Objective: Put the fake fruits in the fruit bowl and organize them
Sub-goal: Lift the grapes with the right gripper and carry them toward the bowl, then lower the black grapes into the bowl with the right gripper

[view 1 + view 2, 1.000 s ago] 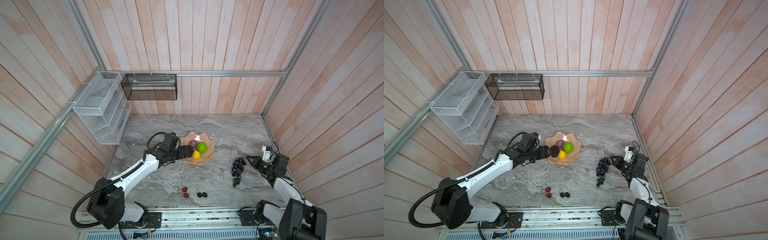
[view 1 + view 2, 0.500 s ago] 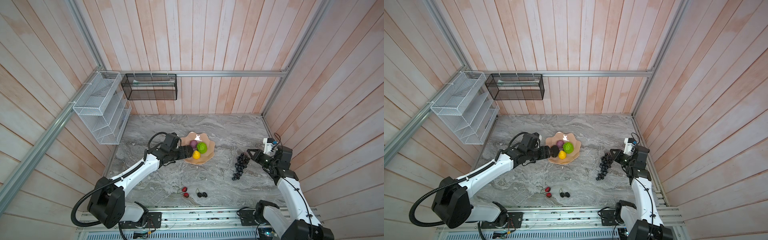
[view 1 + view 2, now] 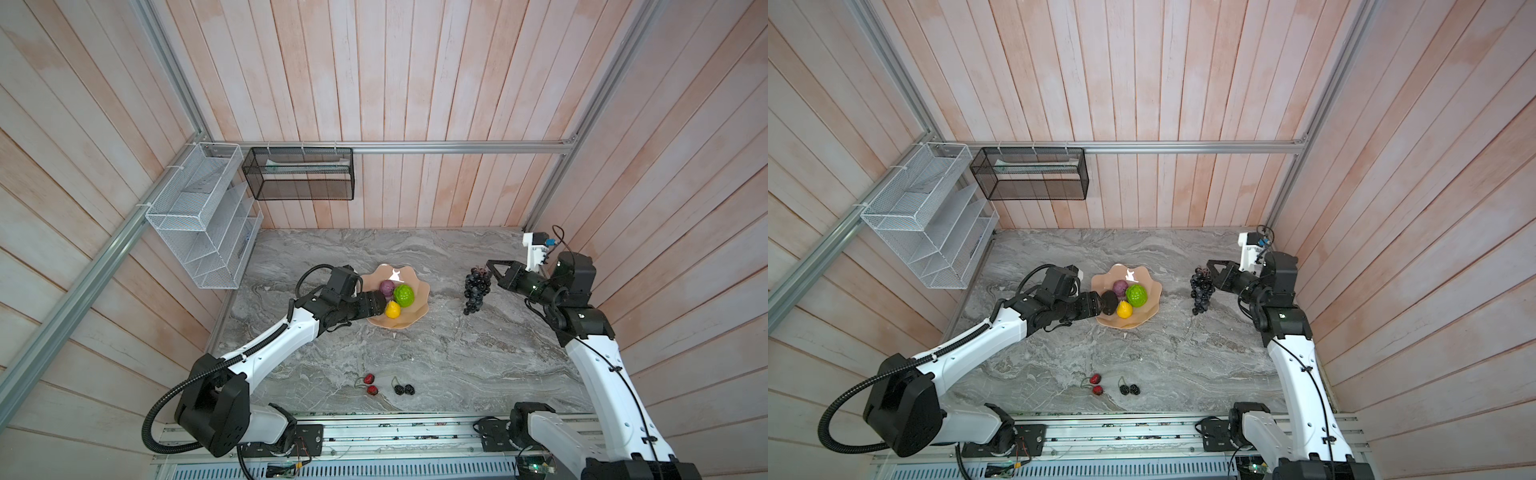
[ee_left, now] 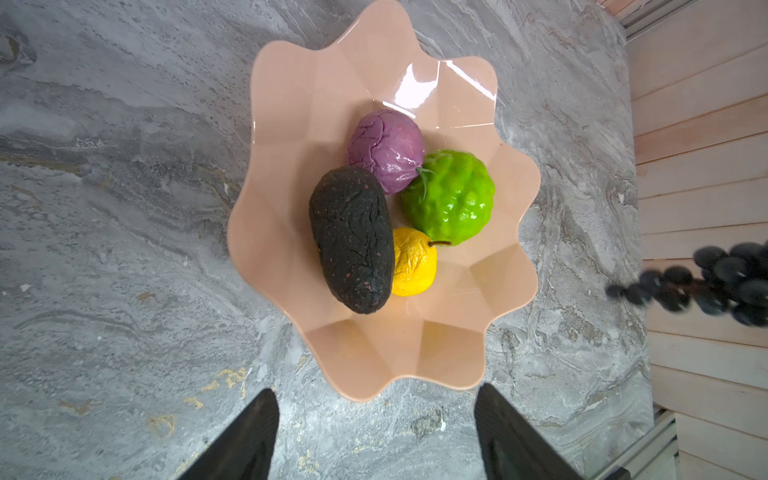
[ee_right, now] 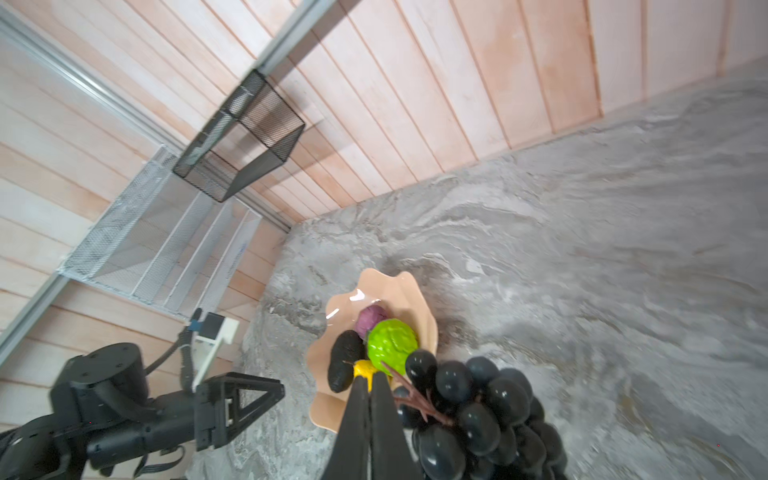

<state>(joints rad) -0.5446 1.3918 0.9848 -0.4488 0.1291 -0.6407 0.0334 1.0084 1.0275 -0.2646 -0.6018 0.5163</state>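
One grape bunch (image 3: 477, 289) hangs lengthwise, stem up, pinched by R hand (image 3: 489, 264); L hand (image 4: 374, 392) spread.

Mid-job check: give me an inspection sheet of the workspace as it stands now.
Surface: grey marbled table; no spills seen.
Job's things: fruit bowl holds avocado, purple fruit, green fruit, yellow fruit; grape bunch hangs right of the bowl; red pair and black berry pair lie near the table's front edge.
Clutter: nothing seen.
Hands: left hand open, empty, by the bowl's left rim; right hand shut on the grape bunch's stem.
Cables: black hose loops at left arm's base; thin cable along right arm.
Surroundings: white wire rack on left wall, black mesh basket on back wall.
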